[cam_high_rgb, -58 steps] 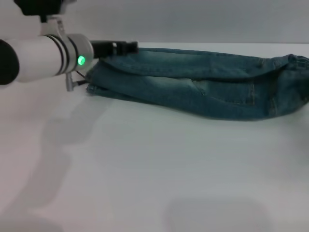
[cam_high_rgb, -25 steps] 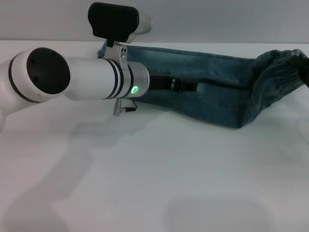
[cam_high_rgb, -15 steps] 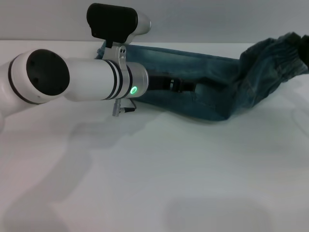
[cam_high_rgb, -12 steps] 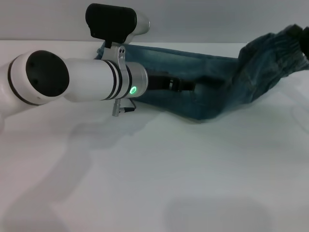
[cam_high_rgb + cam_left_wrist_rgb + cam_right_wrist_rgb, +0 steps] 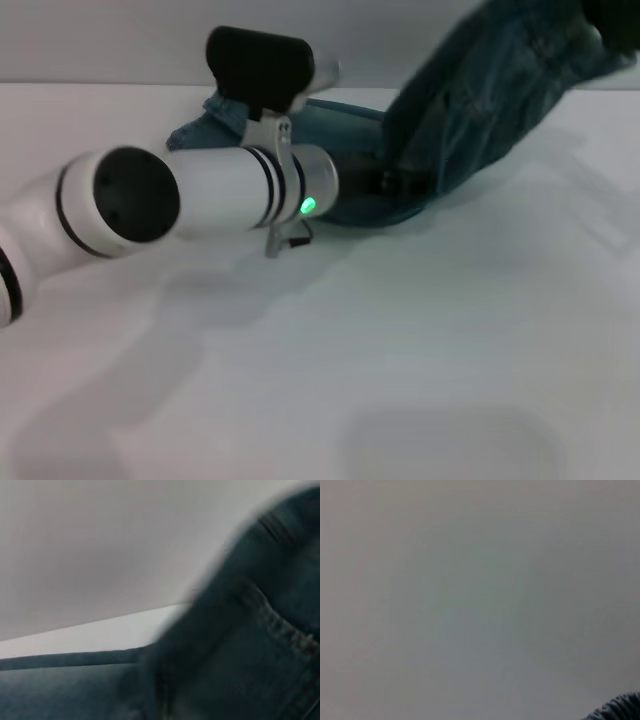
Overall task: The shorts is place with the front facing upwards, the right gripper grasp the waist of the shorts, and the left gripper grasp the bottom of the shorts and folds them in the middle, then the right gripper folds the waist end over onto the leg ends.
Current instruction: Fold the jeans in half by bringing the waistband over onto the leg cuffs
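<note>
Head view: you had white table [image 5: 420, 350], grey wall behind. Shorts [image 5: 470, 110] lay at far edge, waist end lifted high toward upper right corner, leg ends [image 5: 205, 125] flat on table. Left gripper [image 5: 395, 183] reached under raised denim; clenched or released, cannot tell. Right gripper [image 5: 615, 20] at waist, grip not visible.

Left wrist view: denim close, fold rising over table.

Right wrist view: you saw grey wall, denim scrap in corner.

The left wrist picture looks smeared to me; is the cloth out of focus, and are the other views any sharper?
Left wrist view: the shorts cover its right side and bottom, edges smeared. Head view: table sharp, soft shadows under the arm. Right wrist view: nearly blank grey.
</note>
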